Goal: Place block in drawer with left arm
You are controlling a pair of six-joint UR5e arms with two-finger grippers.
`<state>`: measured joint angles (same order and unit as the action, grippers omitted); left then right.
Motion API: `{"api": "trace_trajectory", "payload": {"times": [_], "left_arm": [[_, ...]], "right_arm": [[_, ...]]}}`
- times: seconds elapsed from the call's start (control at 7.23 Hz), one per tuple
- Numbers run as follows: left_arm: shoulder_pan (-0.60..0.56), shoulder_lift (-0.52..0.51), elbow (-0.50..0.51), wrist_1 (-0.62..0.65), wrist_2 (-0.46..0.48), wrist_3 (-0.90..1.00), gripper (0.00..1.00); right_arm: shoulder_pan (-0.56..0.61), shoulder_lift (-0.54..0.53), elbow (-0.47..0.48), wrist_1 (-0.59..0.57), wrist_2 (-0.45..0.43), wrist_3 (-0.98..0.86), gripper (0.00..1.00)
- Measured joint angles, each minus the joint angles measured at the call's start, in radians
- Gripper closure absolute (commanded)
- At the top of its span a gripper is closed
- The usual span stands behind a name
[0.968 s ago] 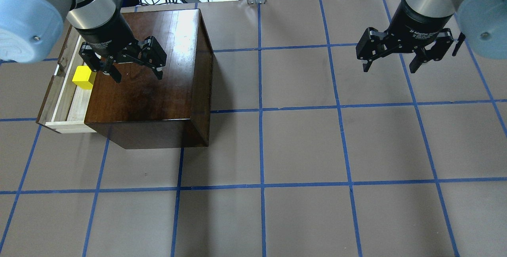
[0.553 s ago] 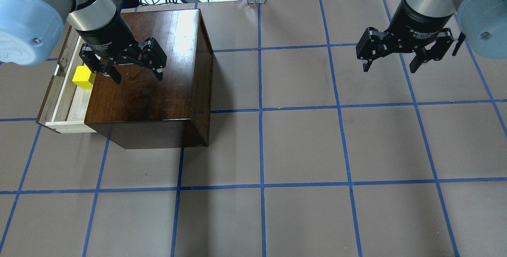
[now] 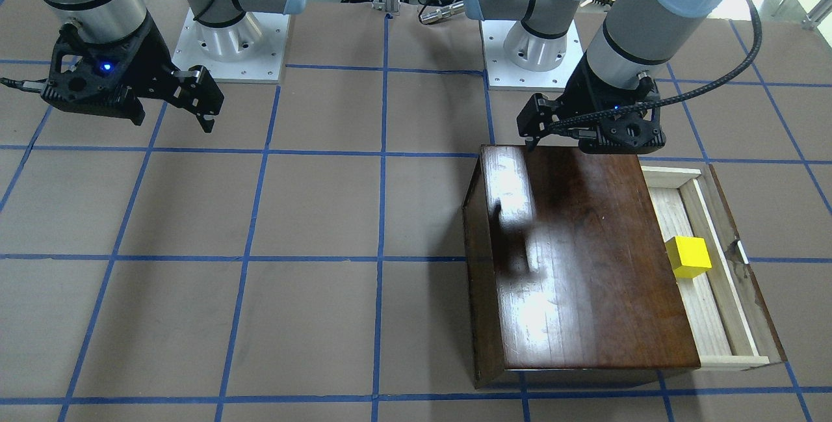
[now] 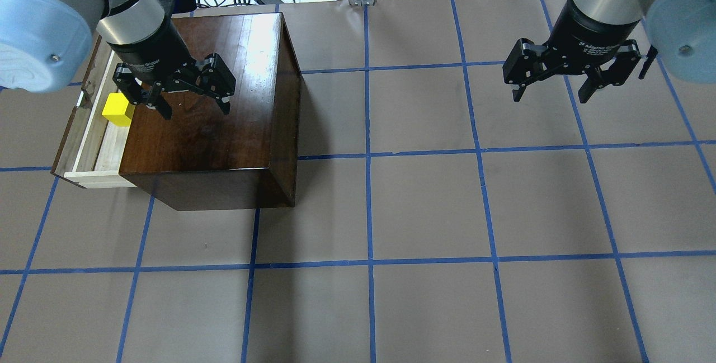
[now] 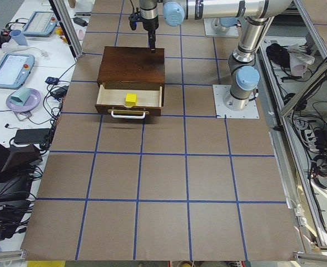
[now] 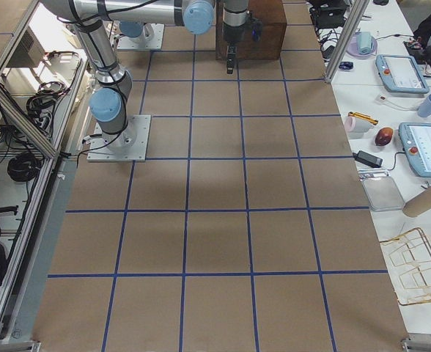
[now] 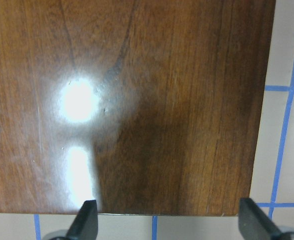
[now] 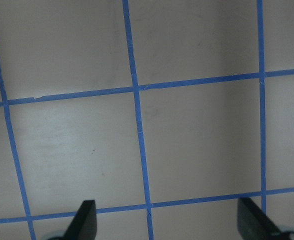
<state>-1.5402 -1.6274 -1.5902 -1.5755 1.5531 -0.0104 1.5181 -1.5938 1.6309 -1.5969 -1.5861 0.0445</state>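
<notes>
the block (image 4: 117, 110) lies flat on the floor of the open drawer (image 4: 106, 150). it is below the left gripper (image 4: 196, 108) and off to its outer side, outside the span of the jaws, and nothing touches it. the left gripper hangs above the top of the box (image 4: 212, 139), jaws spread wide and empty; its wrist view shows only the glossy box top between the 2 fingertips. the right gripper (image 4: 551, 97) is well apart over the bare table (image 4: 425, 212), also spread wide and holding nothing. by my reading the placing itself is done: block in, grip let go. what looks left is only drawing the left arm clear. the drawer is open, and the task asks for no closing.
</notes>
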Motion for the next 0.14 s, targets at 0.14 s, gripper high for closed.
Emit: {"api": "trace_trajectory", "payload": {"times": [0.14], "left_arm": [[0.000,0.000,0.000,0.000,0.000,0.000,0.00]], "right_arm": [[0.000,0.000,0.000,0.000,0.000,0.000,0.00]]}}
